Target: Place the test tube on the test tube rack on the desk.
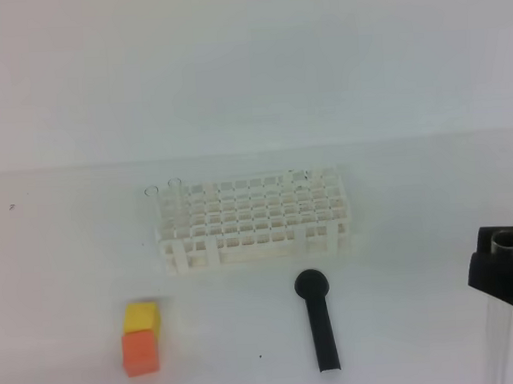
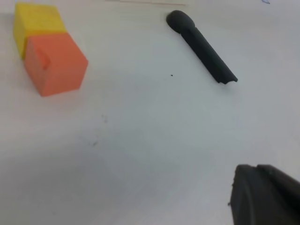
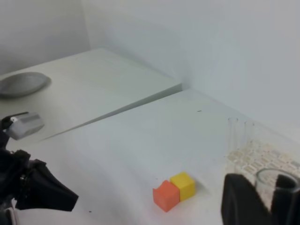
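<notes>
The white test tube rack [image 1: 249, 220] stands on the desk [image 1: 70, 253] at mid table, and it also shows at the right of the right wrist view [image 3: 265, 157]. Two clear tubes [image 1: 152, 199] stand upright in its left end. My right gripper [image 1: 506, 261] hangs at the right edge, right of the rack and apart from it. It is shut on the test tube [image 1: 500, 334], held upright. The tube's open rim [image 3: 272, 178] shows between the black fingers [image 3: 239, 201]. My left gripper [image 2: 262, 197] is shut and empty, low over the desk near the front.
A black round-headed tool [image 1: 319, 322] lies in front of the rack. A yellow cube [image 1: 142, 317] and an orange cube [image 1: 140, 351] touch each other at the front left. My left arm [image 3: 33, 187] shows at the left of the right wrist view.
</notes>
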Robot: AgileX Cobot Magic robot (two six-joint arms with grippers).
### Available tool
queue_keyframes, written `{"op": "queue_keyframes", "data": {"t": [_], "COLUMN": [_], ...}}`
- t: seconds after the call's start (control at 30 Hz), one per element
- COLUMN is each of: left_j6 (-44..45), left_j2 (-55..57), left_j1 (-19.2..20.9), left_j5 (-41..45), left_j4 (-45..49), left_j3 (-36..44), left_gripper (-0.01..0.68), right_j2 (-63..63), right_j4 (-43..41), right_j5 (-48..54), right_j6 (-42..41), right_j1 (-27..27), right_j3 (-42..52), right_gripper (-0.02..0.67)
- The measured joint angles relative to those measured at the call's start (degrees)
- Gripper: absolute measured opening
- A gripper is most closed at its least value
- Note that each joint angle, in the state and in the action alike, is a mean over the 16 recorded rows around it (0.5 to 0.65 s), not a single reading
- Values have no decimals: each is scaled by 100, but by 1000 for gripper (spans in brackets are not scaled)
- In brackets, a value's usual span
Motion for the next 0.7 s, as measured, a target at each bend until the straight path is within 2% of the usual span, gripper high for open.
{"op": "queue_keyframes", "data": {"t": [0.37,0.7], "left_j6": [-1057,-1103], "left_j2": [-117,-164], "left_j1": [0,101], "left_j5": [-179,-205], "left_j4": [982,1044], "left_j3": [139,149], "left_gripper": [-1,-1], "right_j2": [0,0], "right_j4": [0,0], "right_j5": [348,414], "right_j6": [-10,-150], "right_j1": [0,0], "right_j3": [121,279], "right_gripper": [122,122]}}
